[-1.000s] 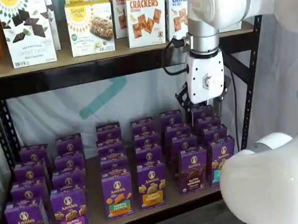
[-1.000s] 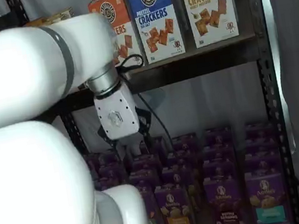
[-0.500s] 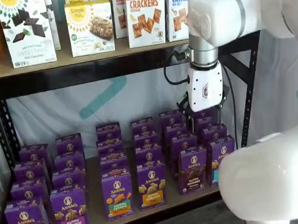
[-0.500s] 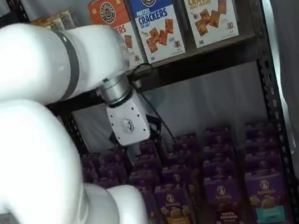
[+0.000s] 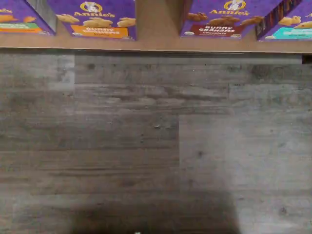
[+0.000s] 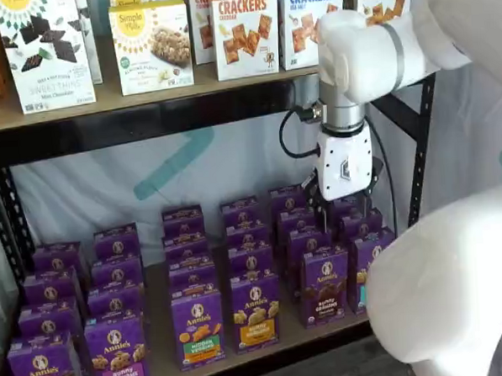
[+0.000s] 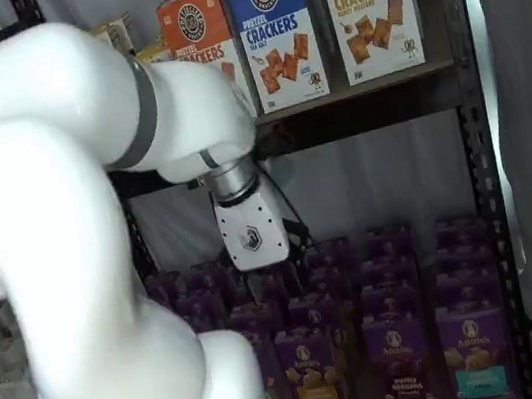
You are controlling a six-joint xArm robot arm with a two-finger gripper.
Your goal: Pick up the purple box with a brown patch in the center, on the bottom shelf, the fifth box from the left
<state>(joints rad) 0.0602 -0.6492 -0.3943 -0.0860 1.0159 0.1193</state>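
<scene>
The wrist view looks down on grey wood-grain flooring [image 5: 156,141] in front of the bottom shelf [image 5: 156,43], whose light brown edge runs across the picture. 4 purple Annie's cartons show only by their lower fronts: a green-banded one [image 5: 19,22], an orange-banded one [image 5: 97,19], the purple box [image 5: 219,22] with brown bunny cookies and a dark brown band, and a teal-banded one [image 5: 292,24]. A gap of bare board lies between the orange-banded carton and the purple box.

In a shelf view the gripper [image 6: 341,210] hangs from the white arm above the rear rows of cartons, its black fingers pointing down with a gap between them, nothing held. The purple box [image 6: 325,283] stands upright at the front of the bottom shelf [image 6: 159,361], between the orange-banded carton [image 6: 256,309] and the teal-banded one, well below and in front of the fingers. Cracker boxes [image 6: 244,28] stand on the shelf above.

In a shelf view the gripper [image 7: 263,279] is over the back rows; its fingers are dark against the cartons and hard to make out. The purple box [image 7: 402,358] stands in the front row.
</scene>
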